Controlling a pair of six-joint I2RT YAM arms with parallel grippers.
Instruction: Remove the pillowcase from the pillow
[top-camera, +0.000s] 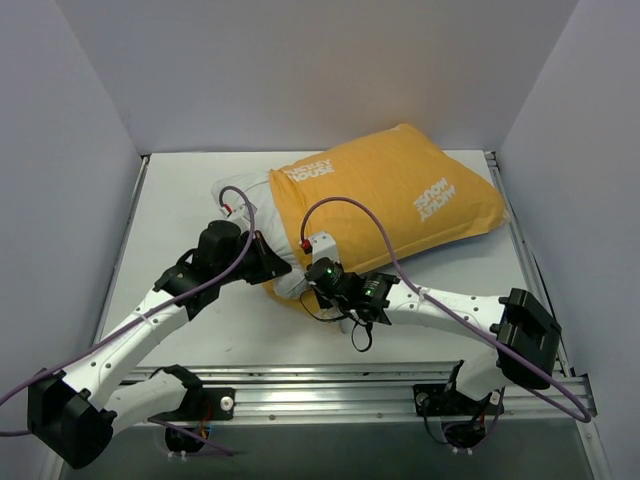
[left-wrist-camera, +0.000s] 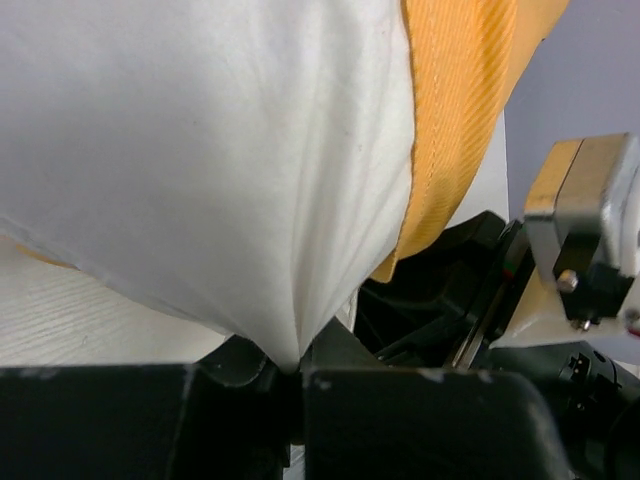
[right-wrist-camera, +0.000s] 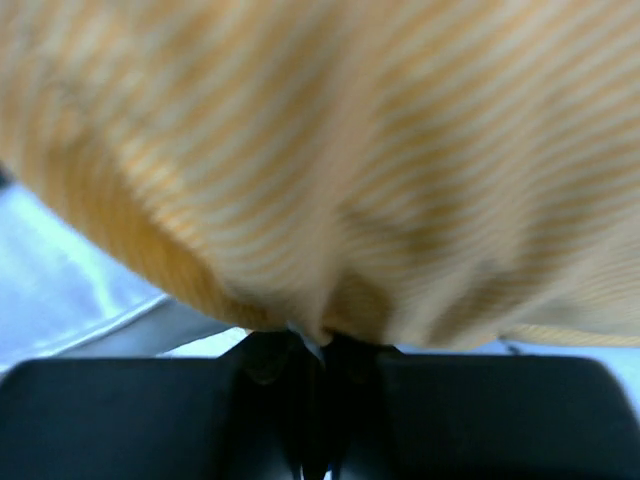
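Note:
The pillowcase (top-camera: 390, 195), orange-yellow face up with white lettering, lies at the table's middle and back right. The white pillow (top-camera: 245, 195) sticks out of its open left end. My left gripper (top-camera: 272, 262) is shut on a pinch of the white pillow fabric (left-wrist-camera: 220, 170) at the near left corner. My right gripper (top-camera: 318, 283) is shut on the orange pillowcase's edge (right-wrist-camera: 330, 170) at its near open end, close beside the left gripper. The pillowcase's orange edge also shows in the left wrist view (left-wrist-camera: 460, 110). The blue printed face is hidden.
Grey walls enclose the white table (top-camera: 180, 220) on three sides. A metal rail (top-camera: 340, 385) runs along the near edge by the arm bases. Purple cables (top-camera: 370, 215) loop over both arms. The right arm's wrist (left-wrist-camera: 580, 240) shows in the left wrist view.

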